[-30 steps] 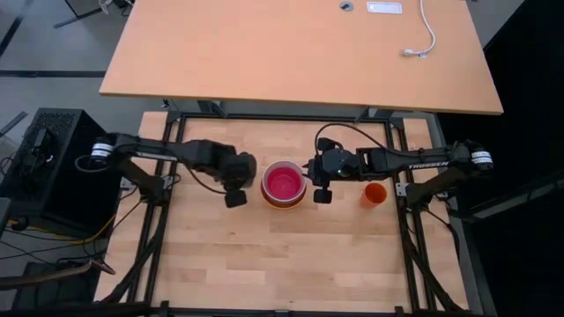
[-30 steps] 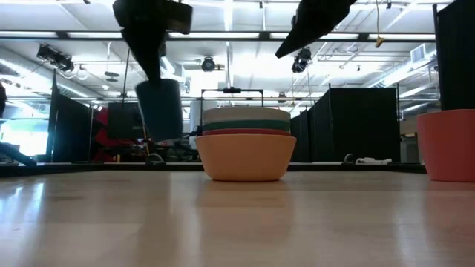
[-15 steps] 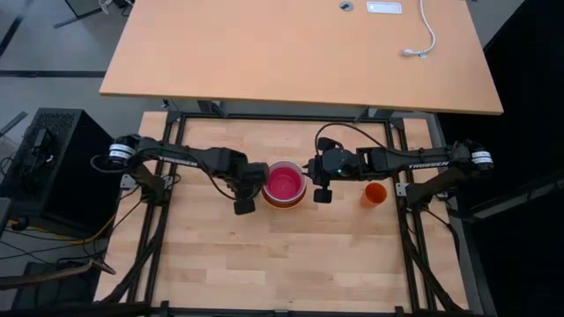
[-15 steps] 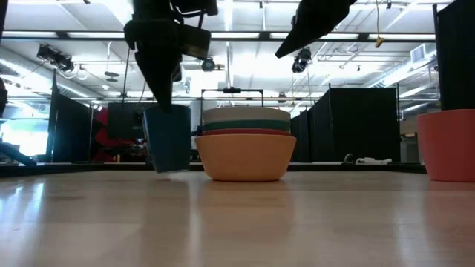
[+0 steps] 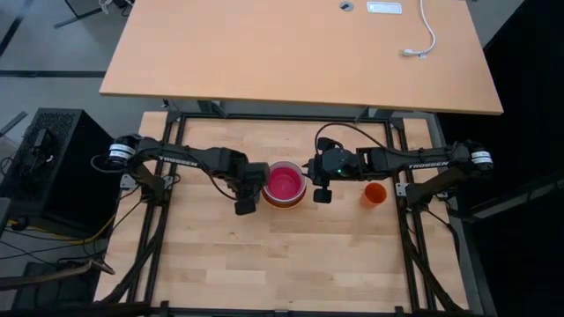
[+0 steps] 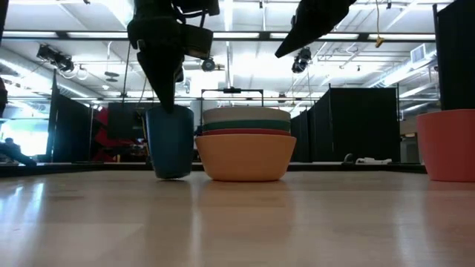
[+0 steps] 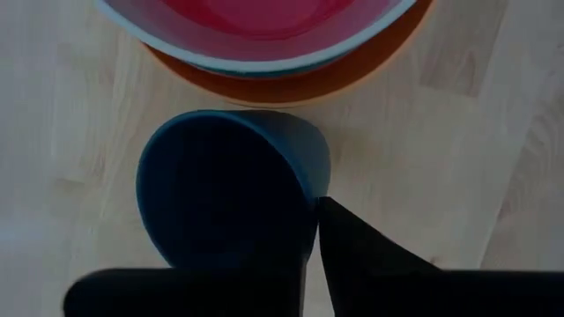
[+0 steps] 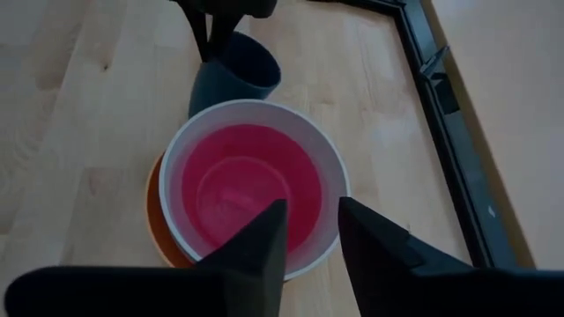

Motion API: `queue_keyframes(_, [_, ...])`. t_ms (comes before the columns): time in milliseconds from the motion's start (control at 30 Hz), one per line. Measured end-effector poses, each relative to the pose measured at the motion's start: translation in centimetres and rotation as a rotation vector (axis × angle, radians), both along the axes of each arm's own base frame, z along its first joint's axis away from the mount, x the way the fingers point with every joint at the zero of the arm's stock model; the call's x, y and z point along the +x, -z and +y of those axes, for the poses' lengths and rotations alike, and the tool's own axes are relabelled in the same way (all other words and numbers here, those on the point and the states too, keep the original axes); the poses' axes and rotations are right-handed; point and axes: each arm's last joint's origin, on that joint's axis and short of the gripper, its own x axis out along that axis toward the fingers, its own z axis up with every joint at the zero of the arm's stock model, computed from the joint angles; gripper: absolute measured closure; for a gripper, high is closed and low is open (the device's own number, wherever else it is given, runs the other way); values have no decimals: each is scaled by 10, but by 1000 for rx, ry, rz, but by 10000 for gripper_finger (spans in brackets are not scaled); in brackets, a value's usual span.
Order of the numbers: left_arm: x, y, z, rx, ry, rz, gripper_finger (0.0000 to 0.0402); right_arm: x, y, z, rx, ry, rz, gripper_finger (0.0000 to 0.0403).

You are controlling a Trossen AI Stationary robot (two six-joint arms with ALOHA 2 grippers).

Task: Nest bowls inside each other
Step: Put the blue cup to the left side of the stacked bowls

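Observation:
The bowls stand nested in one stack (image 5: 284, 183) at the table's middle: orange (image 6: 245, 157) lowest, then red (image 6: 245, 132), teal (image 6: 245, 125) and white (image 6: 245, 115), with pink (image 8: 251, 189) innermost. A dark blue cup (image 6: 171, 141) stands on its base on the table just left of the stack. My left gripper (image 6: 167, 104) is shut on it from above. My right gripper (image 8: 308, 233) hangs open above the stack's right side, nothing between its fingers. My left gripper holds the dark blue cup by its rim (image 7: 310, 189), one finger inside the cup and one finger (image 7: 352, 242) outside the wall. The fingers come from above, pointing steeply down. The cup is upright with its base on the table.
A small orange cup (image 5: 374, 194) stands on the table to the right of the stack, under my right arm. The black table frame (image 8: 441, 106) runs along the sides. Bare wood lies toward the near edge.
My left gripper has gone down and toward the stack with the dark blue cup. The cup hung clear of the table, then tipped near it, and now stands upright on the table beside the orange bowl.

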Motion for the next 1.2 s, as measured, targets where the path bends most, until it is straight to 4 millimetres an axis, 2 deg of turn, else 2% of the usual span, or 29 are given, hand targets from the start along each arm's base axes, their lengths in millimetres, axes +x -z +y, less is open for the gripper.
queue_keyframes(300, [0, 0, 0, -5, -13, 0, 349, 0, 0, 0, 1, 1, 0, 312])
queue_keyframes(600, [0, 0, 0, -6, -15, 0, 320, 0, 0, 0, 1, 1, 0, 329])
queue_keyframes(767, [0, 0, -2, -11, -29, -2, 308, 0, 0, 0, 1, 1, -1, 325])
queue_keyframes(1200, [0, 7, -9, -11, -9, -6, 304, 0, 0, 0, 5, 3, -5, 319])
